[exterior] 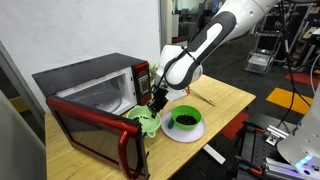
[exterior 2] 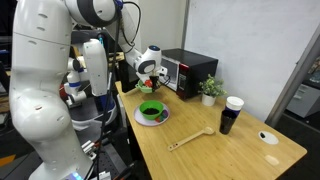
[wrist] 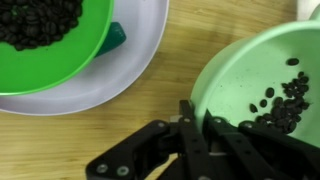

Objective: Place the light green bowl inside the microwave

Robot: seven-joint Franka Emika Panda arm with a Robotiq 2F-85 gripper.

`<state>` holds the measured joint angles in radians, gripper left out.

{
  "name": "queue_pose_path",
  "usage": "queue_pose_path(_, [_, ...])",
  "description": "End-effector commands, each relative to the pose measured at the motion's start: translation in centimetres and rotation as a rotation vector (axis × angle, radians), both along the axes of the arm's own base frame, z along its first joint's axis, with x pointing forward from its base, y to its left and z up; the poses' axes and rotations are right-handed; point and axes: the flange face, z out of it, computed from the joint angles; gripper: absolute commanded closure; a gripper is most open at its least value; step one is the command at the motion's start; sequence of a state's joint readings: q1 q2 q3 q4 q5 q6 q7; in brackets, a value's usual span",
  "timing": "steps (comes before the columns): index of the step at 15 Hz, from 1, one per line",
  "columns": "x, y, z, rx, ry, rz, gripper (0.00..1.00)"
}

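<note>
— Beside the open microwave (exterior: 90,85), near the table's (exterior: 228,100) edge, where's the light green bowl (wrist: 255,62)?
— Not yet inside. The gripper (wrist: 198,115) pinches its rim; carrying it in remains.

light: even, bright indoor | shadows: soft | wrist view: slightly blurred

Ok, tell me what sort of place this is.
Probably a robotics lab or workshop, not a home kitchen: the boxy black-topped, red-trimmed microwave sits on a light wooden table, with equipment racks and yellow-orange floor markings behind.
</note>
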<state>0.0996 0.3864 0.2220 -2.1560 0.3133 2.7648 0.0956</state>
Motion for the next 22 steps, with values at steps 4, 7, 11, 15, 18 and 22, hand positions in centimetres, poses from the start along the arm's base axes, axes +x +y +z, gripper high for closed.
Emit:
queue_pose_path(4, [2.4,0.8,2.2,0.096,-0.029,-0.161,0.98])
queue_pose_path(7, [3.7,1.1,3.0,0.117,-0.024,-0.229,0.98])
queue_pose_path(11, [5.5,1.8,3.1,0.138,-0.019,-0.301,0.98])
queue_pose_path(15, [6.8,2.5,2.7,0.134,-0.002,-0.367,0.98])
queue_pose_path(18, [7.4,3.0,2.6,0.112,0.011,-0.419,0.98])
queue_pose_path(22, [7.9,4.1,2.4,0.09,0.018,-0.454,0.98])
